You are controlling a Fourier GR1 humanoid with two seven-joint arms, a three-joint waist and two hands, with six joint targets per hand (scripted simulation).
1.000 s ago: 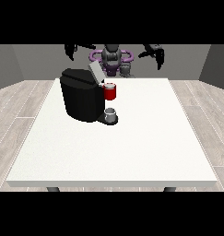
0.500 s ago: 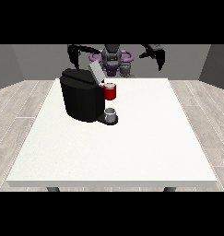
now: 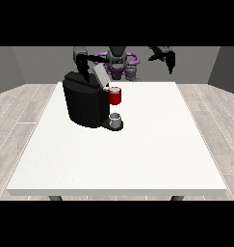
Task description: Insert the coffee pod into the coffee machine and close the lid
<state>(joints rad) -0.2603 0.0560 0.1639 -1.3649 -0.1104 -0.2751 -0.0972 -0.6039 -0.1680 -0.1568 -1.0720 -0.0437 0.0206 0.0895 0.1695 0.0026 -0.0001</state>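
The hand at the view's left [image 3: 82, 65] hangs over the coffee machine [image 3: 85, 100]; its grasp is unreadable. Lid [image 3: 99, 76] seemingly up; closing awaits.

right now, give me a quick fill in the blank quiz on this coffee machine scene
1. The coffee machine is coloured ____.
2. The machine's lid stands ____, not closed.
3. The small grey cup sits under a ____ part at the machine's front.
4. The hand at the view's left hangs above the ____.

Missing words: black; open; red; machine
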